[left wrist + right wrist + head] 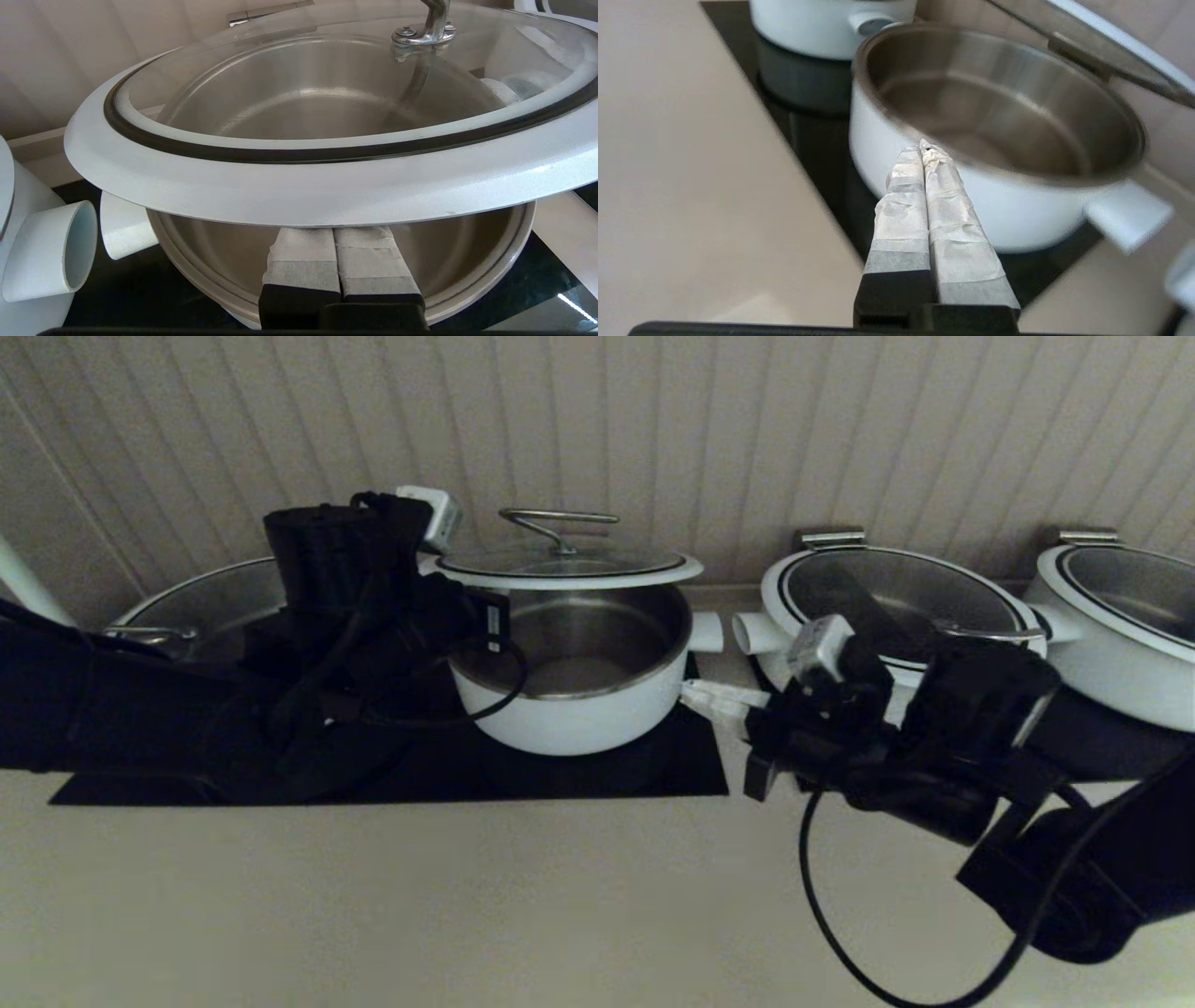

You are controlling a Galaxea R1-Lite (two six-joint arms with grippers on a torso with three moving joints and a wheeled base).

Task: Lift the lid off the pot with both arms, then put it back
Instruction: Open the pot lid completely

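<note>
The lid (565,567) hangs raised over the open pot (579,709), with a gap between the lid's ring and the pot's front rim. My left gripper (334,229) is shut, and its taped fingers (303,256) reach under the lid's white ring (299,186), which lies across them. In the head view the left arm (336,579) hides these fingers. My right gripper (695,693) is shut and empty. It sits low beside the pot's right wall, under the stubby right handle (707,632). In the right wrist view its tips (923,150) lie just below the pot's rim (999,168).
Wider white pots stand at the left (196,602), right (887,583) and far right (1120,625). The task pot sits on a black cooktop (607,775) on a beige counter (467,896). A panelled wall runs close behind. A neighbouring pot's tube handle (51,252) is near the pot's right handle.
</note>
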